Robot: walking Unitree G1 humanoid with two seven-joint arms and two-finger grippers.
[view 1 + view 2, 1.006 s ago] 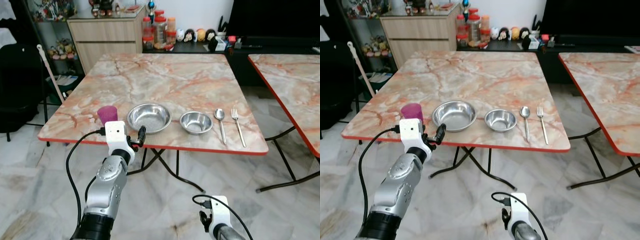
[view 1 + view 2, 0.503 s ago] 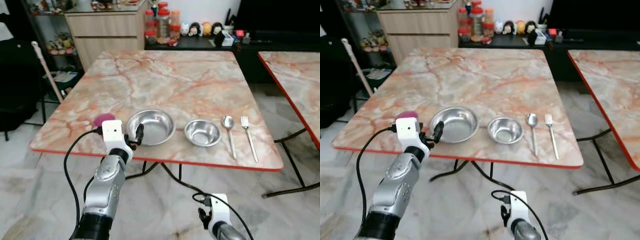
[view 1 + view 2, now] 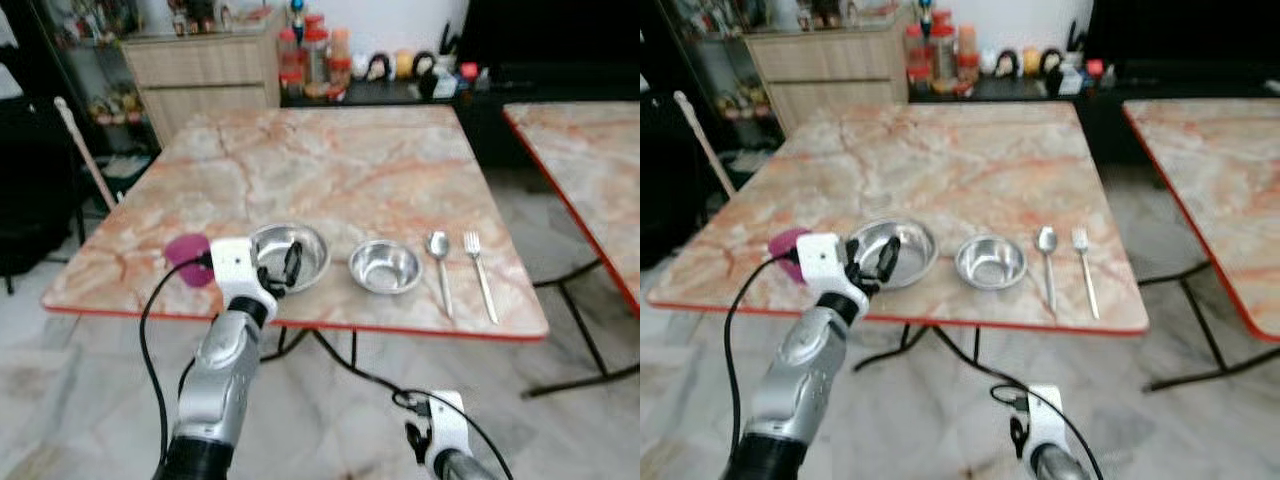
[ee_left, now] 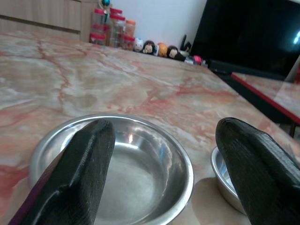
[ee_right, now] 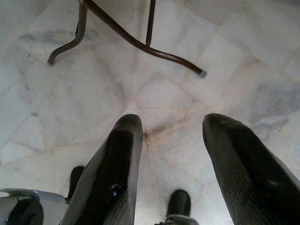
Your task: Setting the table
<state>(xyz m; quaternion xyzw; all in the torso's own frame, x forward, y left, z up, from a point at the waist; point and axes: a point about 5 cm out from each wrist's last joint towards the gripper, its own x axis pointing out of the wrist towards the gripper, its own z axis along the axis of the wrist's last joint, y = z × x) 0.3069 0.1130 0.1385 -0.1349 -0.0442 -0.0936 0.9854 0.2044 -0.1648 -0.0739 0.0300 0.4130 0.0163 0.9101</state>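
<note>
On the marble table (image 3: 330, 170), near its front edge, a row runs from left to right: a pink cup (image 3: 186, 259), a large steel bowl (image 3: 304, 246), a small steel bowl (image 3: 385, 266), a spoon (image 3: 438, 258) and a fork (image 3: 479, 263). My left gripper (image 3: 284, 270) hovers open at the large bowl's near rim. In the left wrist view its fingers (image 4: 89, 173) straddle the large bowl (image 4: 117, 164), with the small bowl (image 4: 224, 176) beside it. My right gripper (image 5: 171, 154) hangs open low over the floor.
A second marble table (image 3: 590, 170) stands to the right across a gap. A cabinet (image 3: 205, 70) with jars and small figures lines the back wall. A pale stick (image 3: 85, 150) leans at the left. Metal table legs (image 5: 140, 42) cross the tiled floor below.
The camera has shifted. My left gripper has advanced from the table's front edge to the large bowl's near rim. The right arm still hangs low.
</note>
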